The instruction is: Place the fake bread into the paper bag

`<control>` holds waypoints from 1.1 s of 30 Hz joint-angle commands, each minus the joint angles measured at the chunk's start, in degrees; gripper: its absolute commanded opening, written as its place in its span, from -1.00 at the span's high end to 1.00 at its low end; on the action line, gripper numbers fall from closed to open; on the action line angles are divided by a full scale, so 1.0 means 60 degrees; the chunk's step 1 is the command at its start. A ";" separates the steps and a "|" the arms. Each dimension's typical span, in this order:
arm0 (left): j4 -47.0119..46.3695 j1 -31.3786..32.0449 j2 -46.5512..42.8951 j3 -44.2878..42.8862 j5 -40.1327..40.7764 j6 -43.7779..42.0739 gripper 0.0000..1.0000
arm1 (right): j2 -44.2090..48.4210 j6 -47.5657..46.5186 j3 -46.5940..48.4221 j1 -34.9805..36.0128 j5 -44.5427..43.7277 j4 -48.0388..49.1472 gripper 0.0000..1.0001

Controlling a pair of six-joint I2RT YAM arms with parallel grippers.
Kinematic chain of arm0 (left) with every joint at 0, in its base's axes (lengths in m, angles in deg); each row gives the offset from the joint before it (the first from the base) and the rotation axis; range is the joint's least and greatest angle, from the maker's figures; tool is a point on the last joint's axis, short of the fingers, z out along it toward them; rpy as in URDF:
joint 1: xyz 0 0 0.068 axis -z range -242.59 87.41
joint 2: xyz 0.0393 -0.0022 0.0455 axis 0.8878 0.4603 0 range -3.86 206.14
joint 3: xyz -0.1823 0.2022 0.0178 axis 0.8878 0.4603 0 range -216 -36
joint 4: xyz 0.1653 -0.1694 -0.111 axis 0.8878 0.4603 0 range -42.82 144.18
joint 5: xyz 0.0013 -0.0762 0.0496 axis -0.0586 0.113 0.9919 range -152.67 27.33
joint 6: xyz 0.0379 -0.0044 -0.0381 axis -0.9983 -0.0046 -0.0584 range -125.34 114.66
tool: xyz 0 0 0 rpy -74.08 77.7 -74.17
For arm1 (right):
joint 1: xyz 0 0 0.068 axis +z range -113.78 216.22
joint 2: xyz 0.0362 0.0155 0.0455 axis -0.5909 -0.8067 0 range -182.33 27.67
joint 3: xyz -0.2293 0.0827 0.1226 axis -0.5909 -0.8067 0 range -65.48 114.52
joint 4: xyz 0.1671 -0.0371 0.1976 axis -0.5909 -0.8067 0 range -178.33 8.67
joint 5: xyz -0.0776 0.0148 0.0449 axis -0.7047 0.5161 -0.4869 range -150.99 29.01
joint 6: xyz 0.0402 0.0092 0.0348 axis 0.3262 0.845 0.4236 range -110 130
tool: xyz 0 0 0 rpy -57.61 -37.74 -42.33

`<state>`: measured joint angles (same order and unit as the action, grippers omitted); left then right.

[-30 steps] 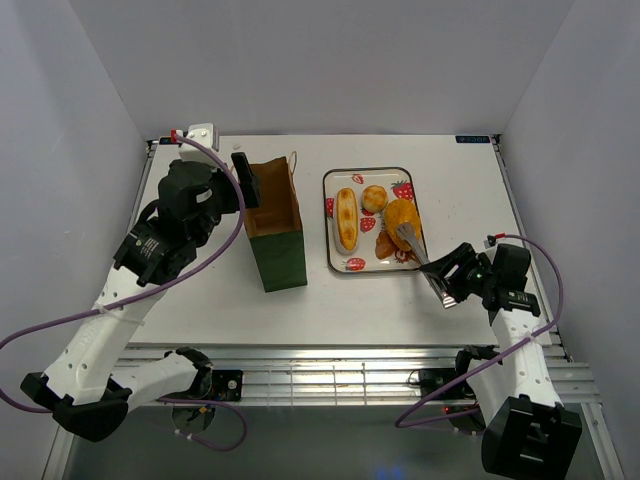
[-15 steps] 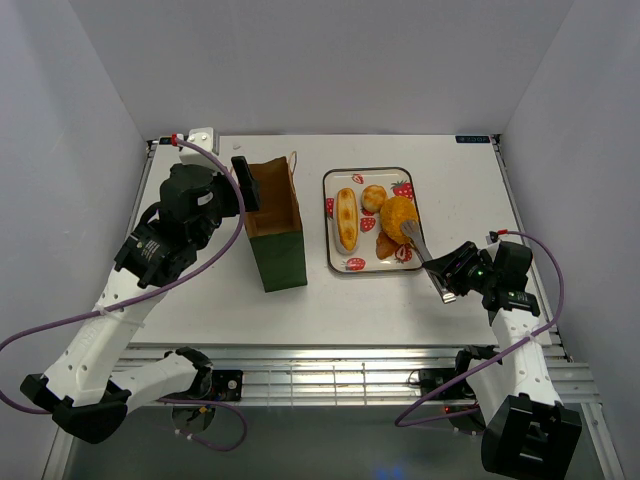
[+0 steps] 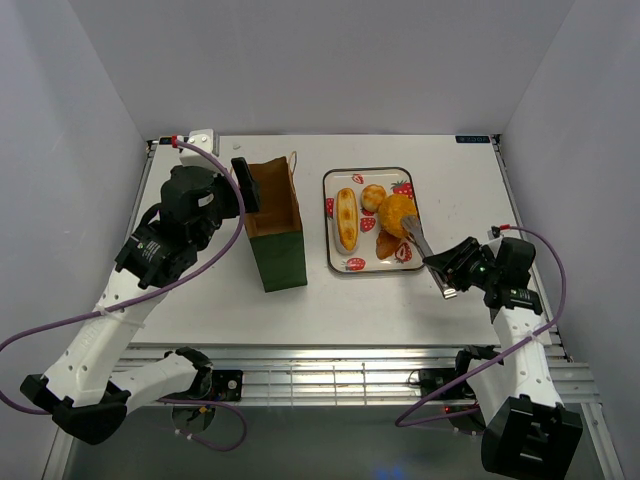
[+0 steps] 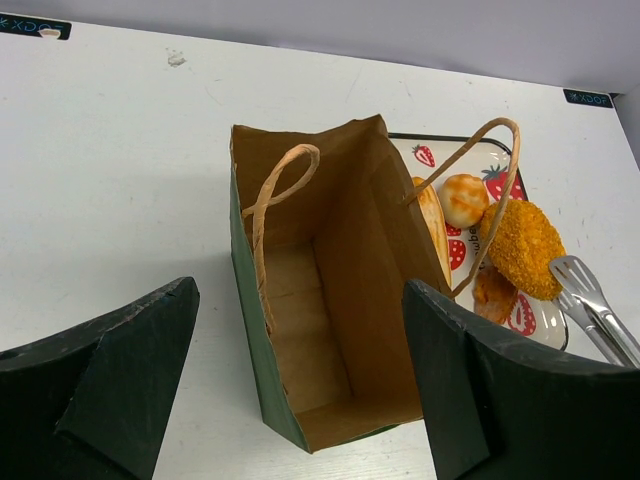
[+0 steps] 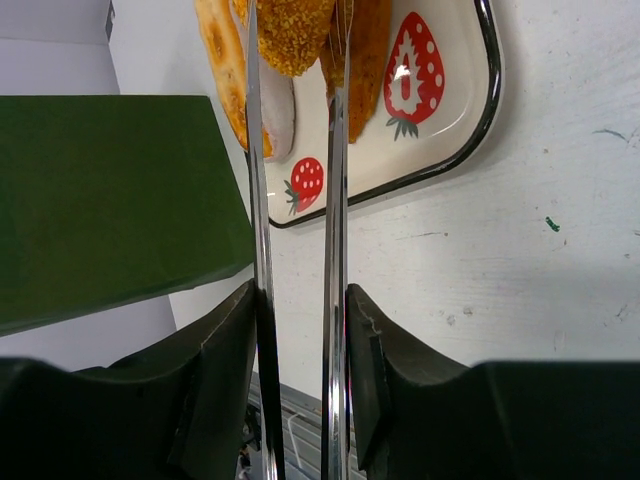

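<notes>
On a white table (image 3: pixel 200 290), the left gripper (image 4: pixel 300 290) hangs over the upright green paper bag (image 3: pixel 275 225), jaws spread wide and empty. Right of the bag, a strawberry tray (image 3: pixel 335 262) holds a long roll (image 3: pixel 346 218) and a small round bun (image 3: pixel 374 197). Metal tongs (image 3: pixel 420 243) pinch the large orange bun (image 3: pixel 398 213) at the tray, and the right gripper (image 5: pixel 297 340) is squeezed closed around the tongs.

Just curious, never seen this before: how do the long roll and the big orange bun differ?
The roll is slim, pale-striped and smooth; the bun is oval, orange and crumbly. The roll lies untouched; tongs pinch the bun. Both are over the tray, not in the bag.
</notes>
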<state>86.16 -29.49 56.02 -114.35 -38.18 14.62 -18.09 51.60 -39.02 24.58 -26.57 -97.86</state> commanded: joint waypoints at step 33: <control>-0.0066 -0.0039 -0.0253 0.0079 0.0034 0.0100 -0.85 | -0.0738 -0.0577 0.0586 -0.0067 0.0827 0.0632 0.45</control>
<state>86.11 -29.49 55.91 -114.35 -38.20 15.28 -22.11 49.17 -35.37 24.54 -23.67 -97.40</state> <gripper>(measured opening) 0.926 0.382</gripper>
